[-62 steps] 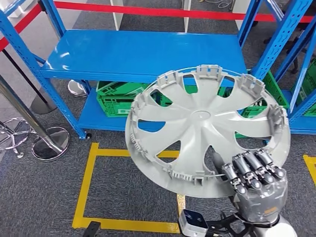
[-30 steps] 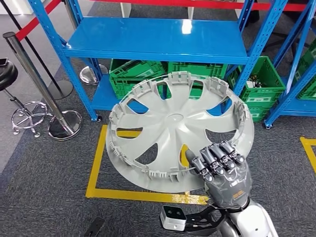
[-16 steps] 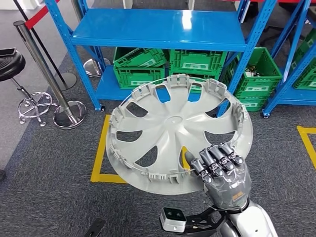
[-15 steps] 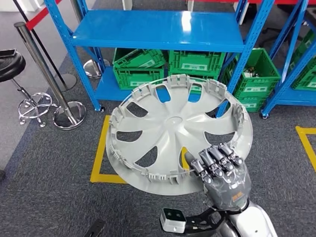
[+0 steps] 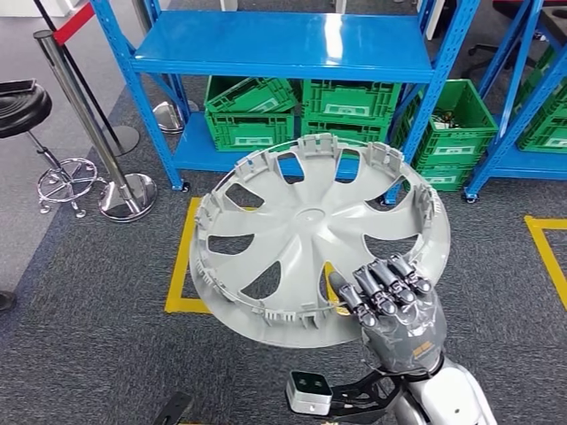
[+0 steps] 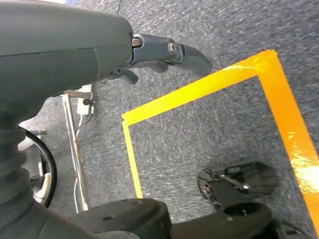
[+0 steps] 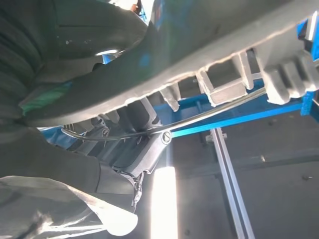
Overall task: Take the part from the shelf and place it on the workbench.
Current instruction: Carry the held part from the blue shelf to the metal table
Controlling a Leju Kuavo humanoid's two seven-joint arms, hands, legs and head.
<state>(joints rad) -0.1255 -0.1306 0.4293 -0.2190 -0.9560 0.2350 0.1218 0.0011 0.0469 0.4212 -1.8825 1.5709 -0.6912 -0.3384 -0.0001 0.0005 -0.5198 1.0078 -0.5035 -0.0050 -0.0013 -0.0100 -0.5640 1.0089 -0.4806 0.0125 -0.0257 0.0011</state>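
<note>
Right hand [image 5: 394,310] grips the near rim of the hubcap [image 5: 314,239], fingers curled over the edge, and carries it flat and a little tilted above the grey carpet and a yellow tape box [image 5: 177,266], in front of the blue shelf [image 5: 281,44] with its green crates [image 5: 251,111]. No workbench is visible from the head view, so I judge the carry is only part done; the job now is to keep the wide disc level, since one rim grip leaves a lot hanging out front. From the left wrist, the left hand [image 6: 165,52] hangs over the carpet and tape holding nothing, fingers loosely extended. From the right wrist, the dark fingers [image 7: 124,134] press under the hubcap's ribbed rim [image 7: 240,74]; that hold looks firm, but slow turns would be wise.
</note>
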